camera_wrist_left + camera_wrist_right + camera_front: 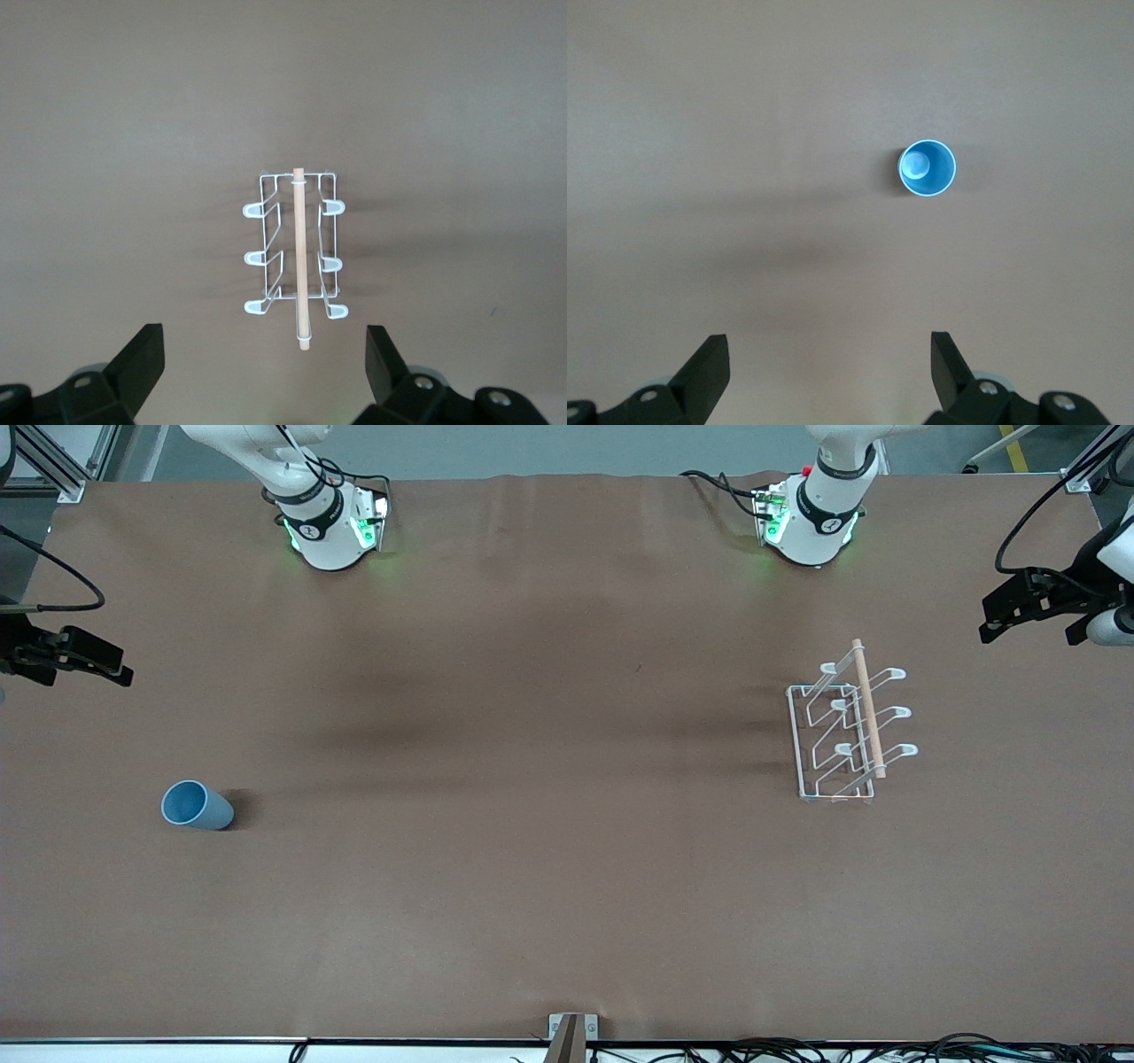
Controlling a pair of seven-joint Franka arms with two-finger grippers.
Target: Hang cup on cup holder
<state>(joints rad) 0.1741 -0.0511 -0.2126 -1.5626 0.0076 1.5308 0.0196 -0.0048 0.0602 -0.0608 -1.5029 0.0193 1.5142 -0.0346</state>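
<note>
Two grippers (1028,607) (84,660) at edges, fingers wide

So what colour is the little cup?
Light blue, plain all over. The cup shows best in the right wrist view.

Pretty much just the bench (549,850) here, covered in plain brown material. A small metal bracket (572,1036) sits at its camera-side edge, with black cables (797,1050) bunched along that edge.

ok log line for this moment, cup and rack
cup: upright, right arm's end | cup holder: empty, left arm's end | left gripper: open | right gripper: open
</note>
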